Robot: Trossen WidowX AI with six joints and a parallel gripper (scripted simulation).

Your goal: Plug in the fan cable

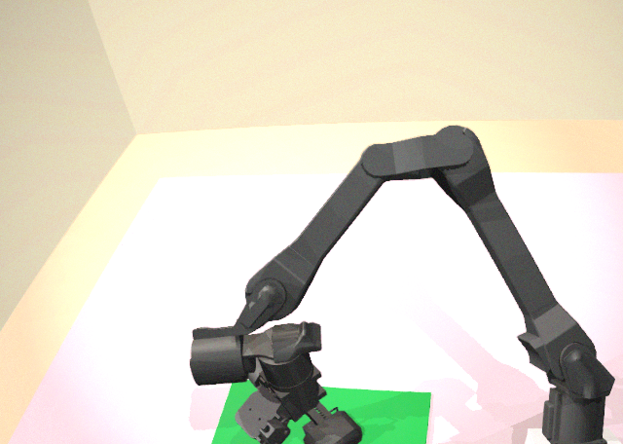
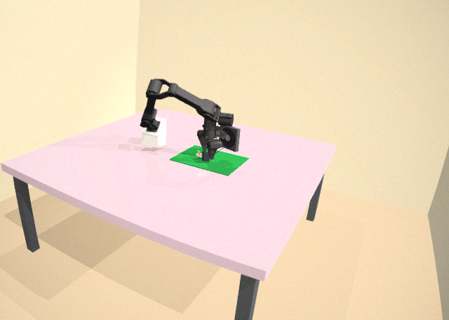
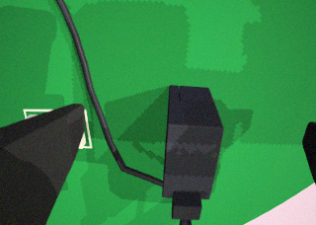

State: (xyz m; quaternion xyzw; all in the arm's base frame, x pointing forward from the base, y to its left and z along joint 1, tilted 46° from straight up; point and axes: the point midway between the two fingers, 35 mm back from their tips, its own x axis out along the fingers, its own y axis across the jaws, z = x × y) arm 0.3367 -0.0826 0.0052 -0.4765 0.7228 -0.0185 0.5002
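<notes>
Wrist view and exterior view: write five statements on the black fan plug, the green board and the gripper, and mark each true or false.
1. The black rectangular fan plug lies on the flat green board. True.
2. The dark parallel-jaw gripper is shut on the plug. False: its fingers stand wide open on either side of the plug and hold nothing.
3. A thin dark cable runs from the plug across the board. True.
4. The plug is already seated on the white-outlined fan header. False: the plug lies apart from the header, which is mostly hidden behind one finger.
5. The board rests on the pale pink table. True.
</notes>
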